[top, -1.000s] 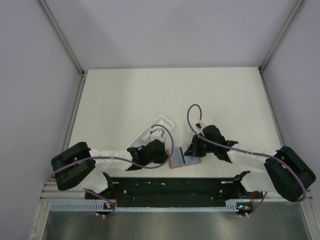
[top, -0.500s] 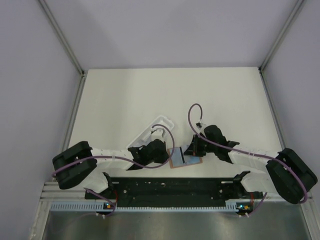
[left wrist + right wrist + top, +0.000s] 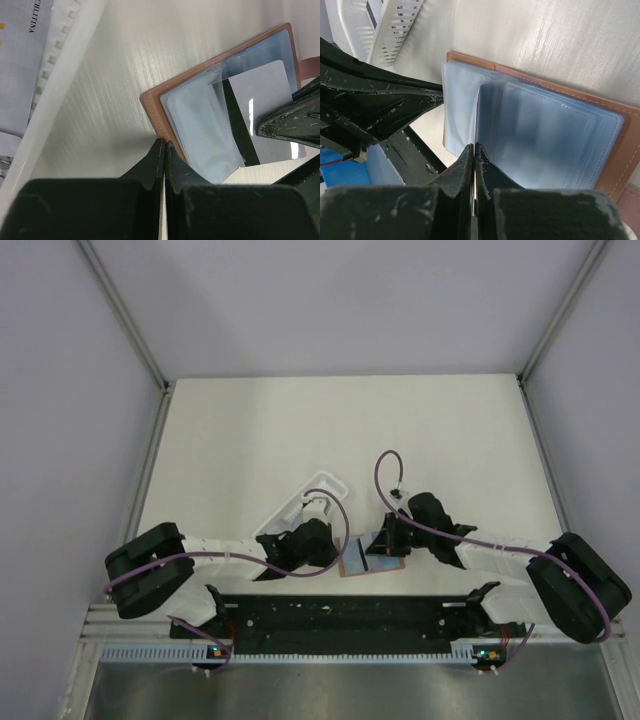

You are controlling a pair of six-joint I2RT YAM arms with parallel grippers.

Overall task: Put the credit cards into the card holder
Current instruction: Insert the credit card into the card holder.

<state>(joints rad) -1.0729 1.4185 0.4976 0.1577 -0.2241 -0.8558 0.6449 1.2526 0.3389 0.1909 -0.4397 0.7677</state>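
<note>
The card holder (image 3: 195,115) lies open on the table, orange-brown outside with pale blue sleeves; it shows between the two arms (image 3: 362,562) and fills the right wrist view (image 3: 555,135). A grey credit card (image 3: 260,95) with a dark stripe sits partly in a sleeve. My right gripper (image 3: 474,146) is shut on the card's outer edge, and its fingers (image 3: 290,122) show at the right of the left wrist view. My left gripper (image 3: 164,143) is shut with nothing between its jaws. Its tips rest against the holder's brown border near one corner.
A long white plastic tray (image 3: 65,75) lies just left of the holder, with printed cards (image 3: 20,60) inside it; it also shows as the tray (image 3: 315,495) behind the left gripper. The black rail (image 3: 350,615) of the arm bases runs close along the holder's near side.
My left gripper stayed at the holder's left edge. The right gripper shifted slightly over the holder with the card. Both stayed shut.
</note>
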